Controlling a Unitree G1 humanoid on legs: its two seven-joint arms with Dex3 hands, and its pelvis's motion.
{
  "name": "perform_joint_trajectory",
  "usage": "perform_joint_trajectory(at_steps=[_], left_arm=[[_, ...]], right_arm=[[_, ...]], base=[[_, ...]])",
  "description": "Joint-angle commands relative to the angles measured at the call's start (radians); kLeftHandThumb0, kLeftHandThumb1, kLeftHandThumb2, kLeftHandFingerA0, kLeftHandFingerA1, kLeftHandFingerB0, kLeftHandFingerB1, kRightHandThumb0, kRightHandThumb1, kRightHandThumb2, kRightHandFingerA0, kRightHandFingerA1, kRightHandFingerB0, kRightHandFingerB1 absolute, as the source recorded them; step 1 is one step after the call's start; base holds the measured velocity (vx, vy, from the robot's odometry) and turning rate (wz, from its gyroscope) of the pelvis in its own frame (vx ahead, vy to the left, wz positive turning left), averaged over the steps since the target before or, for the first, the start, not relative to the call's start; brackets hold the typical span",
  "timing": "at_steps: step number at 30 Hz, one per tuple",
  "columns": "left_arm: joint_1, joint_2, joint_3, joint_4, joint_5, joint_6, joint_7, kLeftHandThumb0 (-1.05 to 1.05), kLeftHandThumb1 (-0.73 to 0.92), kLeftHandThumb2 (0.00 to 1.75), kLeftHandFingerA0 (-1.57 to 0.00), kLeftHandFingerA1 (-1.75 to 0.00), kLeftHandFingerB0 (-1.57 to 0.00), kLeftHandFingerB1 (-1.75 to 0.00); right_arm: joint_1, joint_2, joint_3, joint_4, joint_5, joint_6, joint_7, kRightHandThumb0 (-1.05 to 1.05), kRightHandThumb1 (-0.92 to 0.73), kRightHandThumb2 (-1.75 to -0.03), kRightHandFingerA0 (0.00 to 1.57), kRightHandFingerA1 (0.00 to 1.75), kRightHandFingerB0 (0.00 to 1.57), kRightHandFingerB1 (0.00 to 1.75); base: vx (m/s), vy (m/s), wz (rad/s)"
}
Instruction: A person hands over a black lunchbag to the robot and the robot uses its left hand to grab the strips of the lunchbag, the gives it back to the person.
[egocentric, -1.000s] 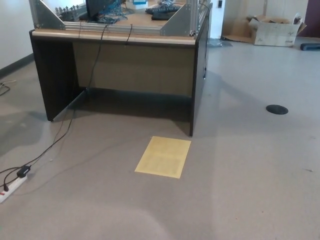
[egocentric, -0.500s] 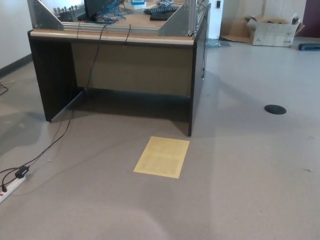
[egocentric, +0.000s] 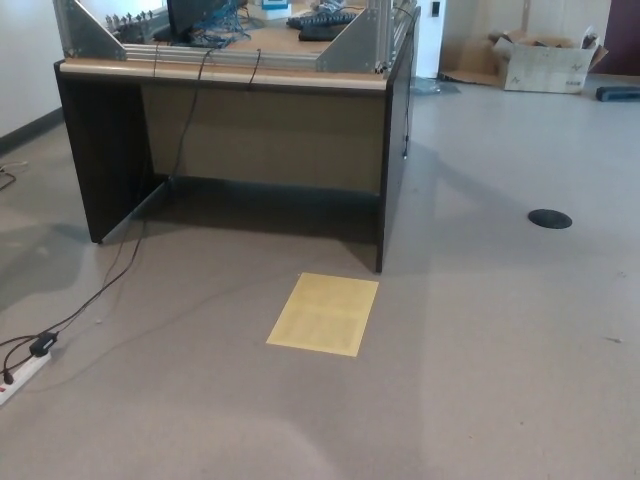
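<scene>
No black lunchbag shows in the head view, and no person either. Neither of my hands nor any part of my arms is in the picture. The view looks down on a grey floor in front of a dark desk (egocentric: 395, 150).
A yellow sheet (egocentric: 323, 313) lies flat on the floor before the desk. Cables (egocentric: 110, 285) run from the desk down to a white power strip (egocentric: 20, 375) at the left edge. A cardboard box (egocentric: 545, 62) stands far back right, and a round dark floor plate (egocentric: 550, 218) sits at the right.
The whole picture has shifted slightly, so the camera has moved a little. Nothing in the scene itself has moved.
</scene>
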Motion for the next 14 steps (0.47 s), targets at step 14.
perform_joint_trajectory(at_steps=[14], left_arm=[[-0.002, 0.021, -0.016, -0.001, -0.047, -0.002, -0.043, -0.63, 0.57, 0.96, -0.39, -0.53, -0.22, -0.44]], right_arm=[[-0.013, -0.017, 0.004, 0.006, -0.002, 0.012, -0.017, -0.55, -0.68, -0.61, 0.51, 0.47, 0.49, 0.42]], base=[[0.0, 0.0, 0.0]])
